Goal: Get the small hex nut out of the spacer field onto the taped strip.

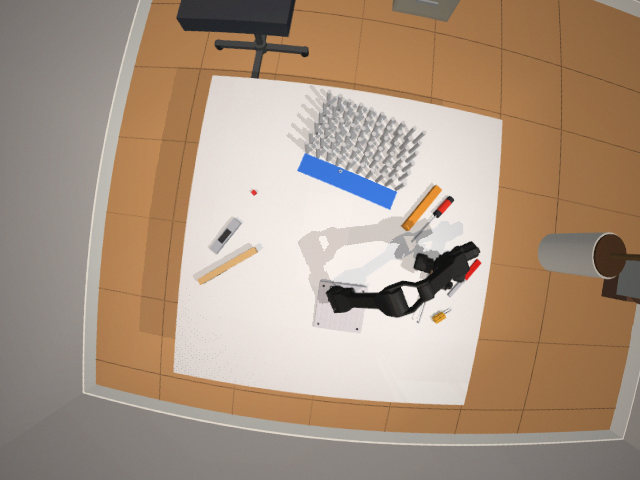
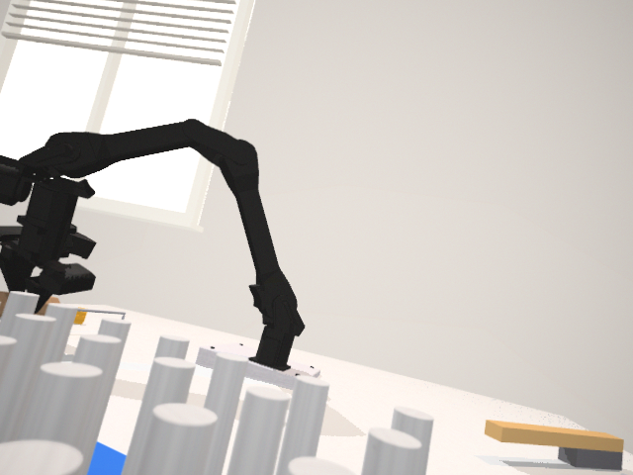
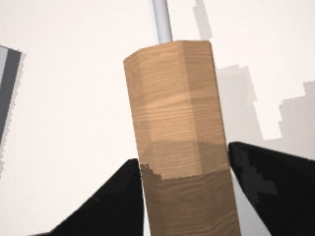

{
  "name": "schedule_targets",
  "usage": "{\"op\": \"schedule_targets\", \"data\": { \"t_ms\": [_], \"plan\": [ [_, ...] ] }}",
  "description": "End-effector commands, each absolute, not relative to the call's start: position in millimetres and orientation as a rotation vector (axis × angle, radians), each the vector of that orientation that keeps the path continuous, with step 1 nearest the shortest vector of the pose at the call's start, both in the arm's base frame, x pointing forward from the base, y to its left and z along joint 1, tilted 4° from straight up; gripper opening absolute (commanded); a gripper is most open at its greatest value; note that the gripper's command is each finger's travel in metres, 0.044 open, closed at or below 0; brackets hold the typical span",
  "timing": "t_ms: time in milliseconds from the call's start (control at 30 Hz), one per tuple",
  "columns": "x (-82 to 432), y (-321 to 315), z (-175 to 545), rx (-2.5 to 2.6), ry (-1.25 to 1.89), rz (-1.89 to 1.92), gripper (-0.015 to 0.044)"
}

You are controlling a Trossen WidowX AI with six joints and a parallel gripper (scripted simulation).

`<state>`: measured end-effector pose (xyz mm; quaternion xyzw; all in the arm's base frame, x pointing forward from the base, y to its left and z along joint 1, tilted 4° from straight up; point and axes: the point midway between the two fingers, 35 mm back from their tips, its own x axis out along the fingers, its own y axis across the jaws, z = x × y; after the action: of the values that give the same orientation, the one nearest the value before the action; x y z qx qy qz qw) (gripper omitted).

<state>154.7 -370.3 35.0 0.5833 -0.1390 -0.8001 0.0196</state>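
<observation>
The small hex nut [image 1: 340, 171] lies on the blue taped strip [image 1: 361, 184] [image 2: 106, 461], near its edge on the spacer side. The metal spacers [image 1: 370, 135] [image 2: 71, 404] stand upright in rows behind the strip; no fallen one shows. My gripper [image 2: 31, 286] [image 3: 183, 159] is shut on the wooden handle of the hook tool [image 3: 169, 98] [image 2: 52, 302]. The thin shaft with its bent end points toward the base side, low over the table at the right, well away from the field. Whether the tool touches the table is unclear. The fingers are hidden in the top view.
An orange bar [image 1: 421, 207] and a red-black screwdriver [image 1: 443, 206] lie between arm and field. A red-handled tool [image 1: 472, 269] and a small yellow tool [image 1: 439, 316] lie near the hand. A wooden stick [image 1: 227, 265], grey block [image 1: 233, 227] and red cube [image 1: 253, 192] lie left.
</observation>
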Motion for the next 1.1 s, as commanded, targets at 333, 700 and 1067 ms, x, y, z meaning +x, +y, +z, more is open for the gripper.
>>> {"op": "schedule_targets", "data": {
  "t_ms": [333, 700, 1067],
  "plan": [
    [151.1, -366.1, 23.5, 1.799, -0.43, -2.494, 0.0],
    [149.8, -364.0, 16.2, 1.799, -0.43, -2.494, 0.0],
    [151.7, -365.2, 16.5, 1.81, -0.431, -2.483, 0.0131]
  ]
}}
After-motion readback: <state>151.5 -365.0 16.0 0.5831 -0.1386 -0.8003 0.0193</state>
